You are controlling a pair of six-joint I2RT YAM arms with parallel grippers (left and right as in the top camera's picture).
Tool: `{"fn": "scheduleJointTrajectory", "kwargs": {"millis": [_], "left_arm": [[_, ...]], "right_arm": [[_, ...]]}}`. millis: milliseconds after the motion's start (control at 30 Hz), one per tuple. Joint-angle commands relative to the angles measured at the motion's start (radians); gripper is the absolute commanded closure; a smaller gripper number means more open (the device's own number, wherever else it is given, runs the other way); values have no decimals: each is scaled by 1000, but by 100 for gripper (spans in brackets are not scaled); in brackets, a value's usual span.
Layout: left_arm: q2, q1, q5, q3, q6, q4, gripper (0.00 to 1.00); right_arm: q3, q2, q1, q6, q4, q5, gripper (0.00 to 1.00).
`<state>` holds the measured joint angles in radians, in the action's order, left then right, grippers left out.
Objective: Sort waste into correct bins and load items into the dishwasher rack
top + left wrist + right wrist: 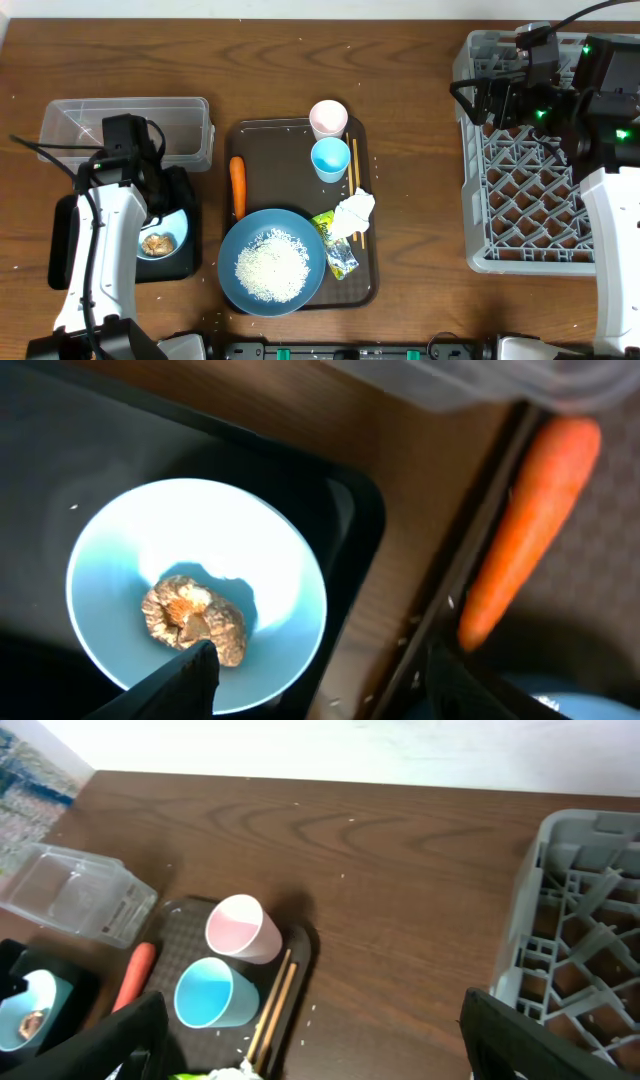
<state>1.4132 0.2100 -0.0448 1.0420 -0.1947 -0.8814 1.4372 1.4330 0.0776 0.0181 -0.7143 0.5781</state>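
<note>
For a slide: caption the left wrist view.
Open left gripper over a pale-blue bowl holding a brown food lump.

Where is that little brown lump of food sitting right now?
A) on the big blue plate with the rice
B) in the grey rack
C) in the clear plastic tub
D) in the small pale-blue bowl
D: the brown lump lies inside the small pale-blue bowl, which sits in the black tray, while the big blue plate holds only rice.

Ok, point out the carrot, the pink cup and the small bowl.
carrot (237, 188), overhead view, its middle
pink cup (328, 118), overhead view, its mouth
small bowl (190, 530), left wrist view, bare inner wall
</note>
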Motion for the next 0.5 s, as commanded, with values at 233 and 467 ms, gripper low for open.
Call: {"fn": "scheduleJointTrajectory", "kwargs": {"millis": [233, 467], "left_arm": [[140, -2, 38, -17, -134, 10, 38], [233, -2, 38, -17, -152, 35, 40]], "right_arm": [[21, 10, -8, -2, 0, -29, 13], [21, 10, -8, -2, -1, -29, 13]]}}
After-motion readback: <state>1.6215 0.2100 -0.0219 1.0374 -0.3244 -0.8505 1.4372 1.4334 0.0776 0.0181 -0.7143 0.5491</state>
